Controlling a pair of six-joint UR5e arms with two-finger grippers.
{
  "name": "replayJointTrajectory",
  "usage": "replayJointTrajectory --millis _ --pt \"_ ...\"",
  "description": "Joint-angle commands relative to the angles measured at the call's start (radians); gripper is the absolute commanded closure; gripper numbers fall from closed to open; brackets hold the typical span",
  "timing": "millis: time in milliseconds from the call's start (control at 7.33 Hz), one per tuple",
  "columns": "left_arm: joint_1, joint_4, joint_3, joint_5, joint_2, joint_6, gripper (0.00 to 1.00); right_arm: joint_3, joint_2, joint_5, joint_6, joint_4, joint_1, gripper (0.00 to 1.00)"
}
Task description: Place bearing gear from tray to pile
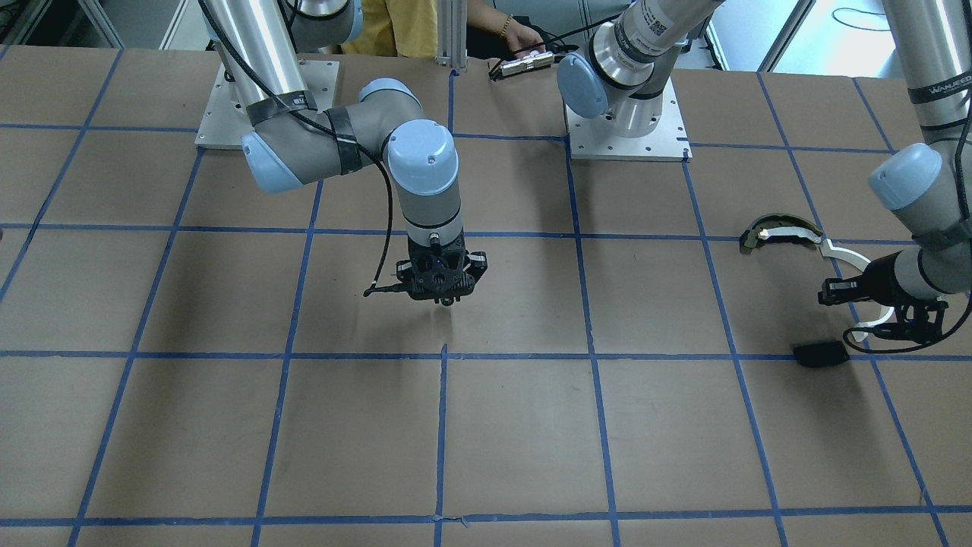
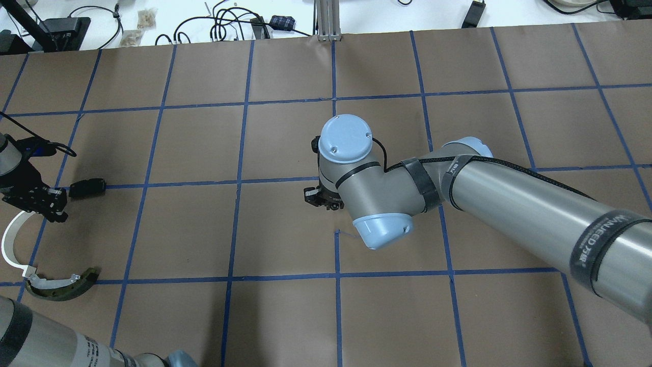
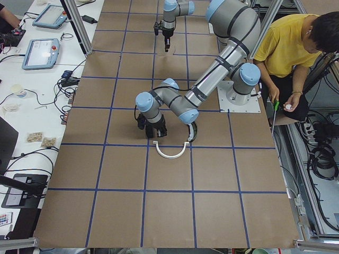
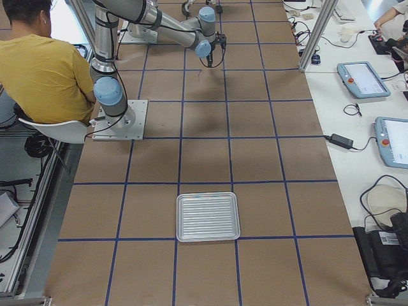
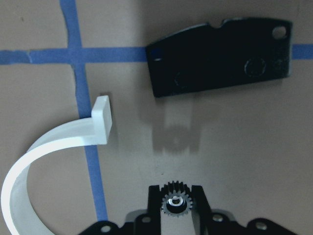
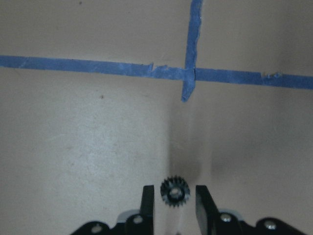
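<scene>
The pile lies at the table's left end: a white curved strip (image 2: 10, 244), a dark arc piece (image 2: 61, 288) with a yellowish edge, and a flat black plate (image 2: 87, 187). My left gripper (image 2: 56, 211) hangs between the strip and the plate. In the left wrist view it is shut on a small black bearing gear (image 5: 176, 201), just above the paper, near the plate (image 5: 220, 56) and the strip (image 5: 49, 152). My right gripper (image 1: 448, 301) points down over the table's middle. In the right wrist view a second gear (image 6: 174, 191) sits between its fingers (image 6: 148, 205) with a gap on each side.
A silver tray (image 4: 208, 237) lies far toward the robot's right end and looks bare. An operator in a yellow shirt (image 4: 44, 64) sits behind the arm bases (image 1: 626, 144). Blue tape lines (image 2: 239, 181) grid the brown table cover.
</scene>
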Motion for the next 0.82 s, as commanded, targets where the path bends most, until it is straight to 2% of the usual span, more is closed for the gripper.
replayJointTrajectory --millis 0,136,409,545,682 --pt "0.001 0.002 -0.001 0.003 -0.002 0.036 0.01 -0.020 0.028 0.006 -0.010 -0.002 -0.005 0.12" --pt "-0.001 -0.003 -0.001 0.005 -0.003 0.029 0.00 -0.081 0.007 -0.023 -0.171 0.014 -0.044 0.07" --pt "-0.037 -0.004 0.032 0.000 0.013 0.009 0.00 -0.280 -0.077 -0.059 -0.334 0.349 -0.223 0.05" --pt "-0.123 -0.012 0.052 -0.060 0.032 -0.020 0.00 -0.392 -0.091 -0.053 -0.384 0.466 -0.290 0.00" --pt "-0.216 -0.015 0.060 -0.073 0.050 -0.107 0.00 -0.502 -0.098 -0.059 -0.402 0.610 -0.314 0.00"
